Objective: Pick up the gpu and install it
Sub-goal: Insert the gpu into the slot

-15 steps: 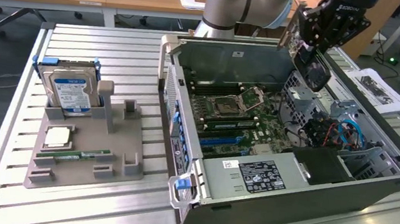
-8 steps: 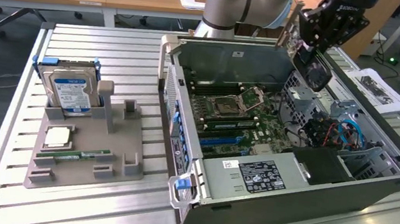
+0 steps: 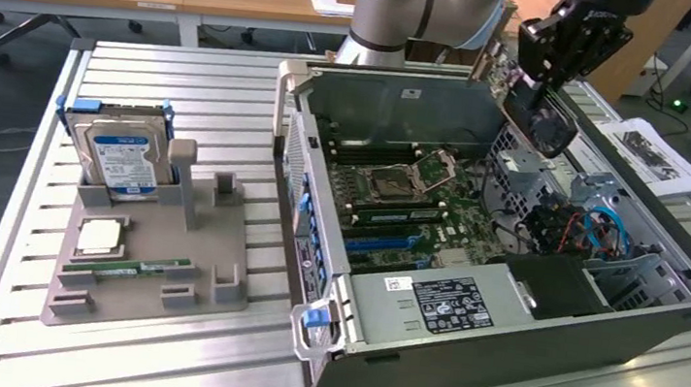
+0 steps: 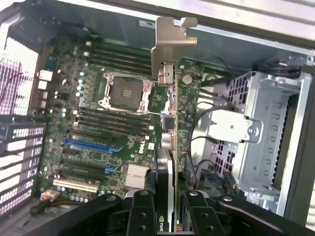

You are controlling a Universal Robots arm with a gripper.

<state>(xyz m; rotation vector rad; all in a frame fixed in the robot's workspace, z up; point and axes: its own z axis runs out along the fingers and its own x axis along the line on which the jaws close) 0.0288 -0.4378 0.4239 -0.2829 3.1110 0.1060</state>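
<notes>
My pincer [image 3: 543,84] is pinching the gpu [image 3: 548,131], with fingers [image 4: 140,216] pressed on both flat faces. The card hangs on edge above the far part of the open computer case [image 3: 644,315], toward the exterior view's right, clear of the green board [image 4: 133,147]. To seat it well, I judge I must keep it straight, its edge along a slot [image 4: 91,145] (the blue ones seem suitable), with the metal bracket [image 4: 170,44] toward the wall.

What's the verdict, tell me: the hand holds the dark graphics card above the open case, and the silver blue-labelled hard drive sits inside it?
Not inside: the exterior view shows the silver blue-labelled hard drive standing in the grey holder beside the open metal case.
</notes>
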